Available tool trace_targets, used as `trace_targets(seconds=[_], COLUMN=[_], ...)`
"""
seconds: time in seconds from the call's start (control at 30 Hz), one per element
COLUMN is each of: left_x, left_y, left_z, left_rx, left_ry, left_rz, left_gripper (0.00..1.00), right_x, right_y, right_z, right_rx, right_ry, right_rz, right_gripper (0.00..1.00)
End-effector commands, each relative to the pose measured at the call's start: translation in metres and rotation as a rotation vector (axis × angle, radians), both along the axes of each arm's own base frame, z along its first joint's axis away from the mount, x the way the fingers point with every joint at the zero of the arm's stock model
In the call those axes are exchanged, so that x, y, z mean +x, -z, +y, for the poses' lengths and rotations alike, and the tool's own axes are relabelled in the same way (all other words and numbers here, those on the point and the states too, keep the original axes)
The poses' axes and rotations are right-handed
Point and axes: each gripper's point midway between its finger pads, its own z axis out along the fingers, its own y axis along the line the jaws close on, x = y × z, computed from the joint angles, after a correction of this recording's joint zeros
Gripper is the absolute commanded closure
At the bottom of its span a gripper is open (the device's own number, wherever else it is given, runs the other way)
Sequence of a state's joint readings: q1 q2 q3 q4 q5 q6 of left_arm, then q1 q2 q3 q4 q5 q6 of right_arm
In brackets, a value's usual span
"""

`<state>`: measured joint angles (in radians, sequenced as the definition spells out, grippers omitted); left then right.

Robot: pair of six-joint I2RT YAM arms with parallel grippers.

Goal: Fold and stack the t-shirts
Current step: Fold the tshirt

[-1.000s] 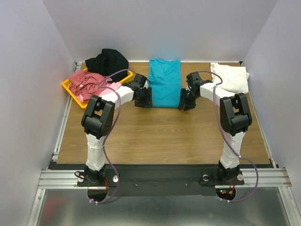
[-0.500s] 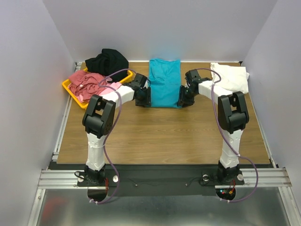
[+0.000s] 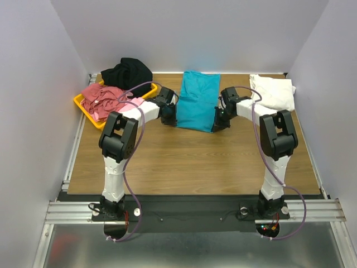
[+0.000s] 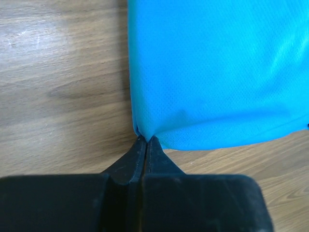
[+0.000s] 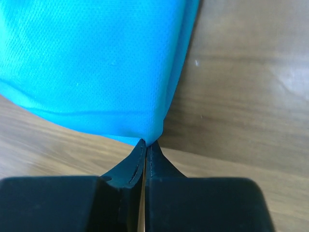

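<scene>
The teal t-shirt [image 3: 197,99] lies folded into a long strip at the middle back of the table, its near end raised a little. My left gripper [image 3: 174,121] is shut on its near left corner [image 4: 143,131]. My right gripper [image 3: 215,125] is shut on its near right corner [image 5: 150,135]. Both pinches show plainly in the wrist views. A white t-shirt [image 3: 273,92] lies at the back right. A black t-shirt [image 3: 128,72] is bunched at the back left. Dusty red and pink t-shirts [image 3: 104,99] are heaped in the tray.
A yellow plastic tray [image 3: 78,102] sits at the back left, partly over the table's left edge. Grey walls close in the left, back and right sides. Bare wood table [image 3: 195,162] stretches between the teal shirt and the arm bases.
Both grippers closed on the near corners of the teal shirt. The shirt's near end has shifted and skewed slightly, with its near edge now slanting.
</scene>
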<state>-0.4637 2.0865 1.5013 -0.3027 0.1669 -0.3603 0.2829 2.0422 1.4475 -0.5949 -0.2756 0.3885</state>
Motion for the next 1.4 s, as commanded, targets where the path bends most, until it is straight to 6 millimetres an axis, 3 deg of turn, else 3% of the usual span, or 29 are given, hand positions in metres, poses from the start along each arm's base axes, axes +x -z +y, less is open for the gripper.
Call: trace_targets(seconds=[0.0, 0.07, 0.1, 0.17, 0.27, 0.33, 0.57, 0.63, 0.87, 1.2, 1.37], left_x=[-0.024, -0.031, -0.035, -0.05, -0.075, -0.094, -0.166, -0.189, -0.237, -0.307, -0.34], left_y=[-0.001, -0.006, -0.018, -0.018, -0.026, -0.031, -0.046, -0.062, -0.101, -0.149, -0.175], left_z=[0.003, 0.004, 0.001, 0.003, 0.002, 0.001, -0.012, -0.012, -0.021, -0.03, -0.039], left_rx=[-0.006, -0.014, -0.035, -0.044, -0.08, -0.095, -0.161, -0.214, -0.35, -0.478, -0.514], left_ry=[0.039, 0.046, 0.052, 0.06, 0.069, 0.08, 0.116, 0.087, 0.076, 0.061, 0.098], left_rz=[0.04, 0.041, 0.028, 0.048, 0.069, 0.075, 0.132, 0.138, 0.151, 0.227, 0.275], left_gripper=[1.0, 1.0, 1.0, 1.0, 1.0, 1.0, 1.0, 1.0, 1.0, 1.0, 1.0], right_x=[-0.017, -0.023, -0.031, -0.042, -0.071, -0.088, -0.143, -0.165, -0.206, -0.259, -0.272], right_y=[-0.023, -0.031, -0.031, -0.042, -0.045, -0.046, -0.076, -0.091, -0.115, -0.165, -0.184], right_z=[0.001, 0.002, 0.001, 0.002, -0.003, -0.007, -0.024, -0.029, -0.029, -0.035, -0.023], right_rx=[0.019, 0.038, 0.043, 0.063, 0.071, 0.065, 0.048, 0.048, 0.084, 0.136, 0.23], right_ry=[-0.046, -0.052, -0.054, -0.063, -0.09, -0.102, -0.144, -0.158, -0.17, -0.132, -0.097], right_rz=[-0.032, -0.035, -0.024, -0.026, 0.037, 0.067, 0.114, 0.137, 0.192, 0.251, 0.263], right_gripper=[0.99, 0.99, 1.0, 1.0, 1.0, 1.0, 1.0, 1.0, 1.0, 1.0, 1.0])
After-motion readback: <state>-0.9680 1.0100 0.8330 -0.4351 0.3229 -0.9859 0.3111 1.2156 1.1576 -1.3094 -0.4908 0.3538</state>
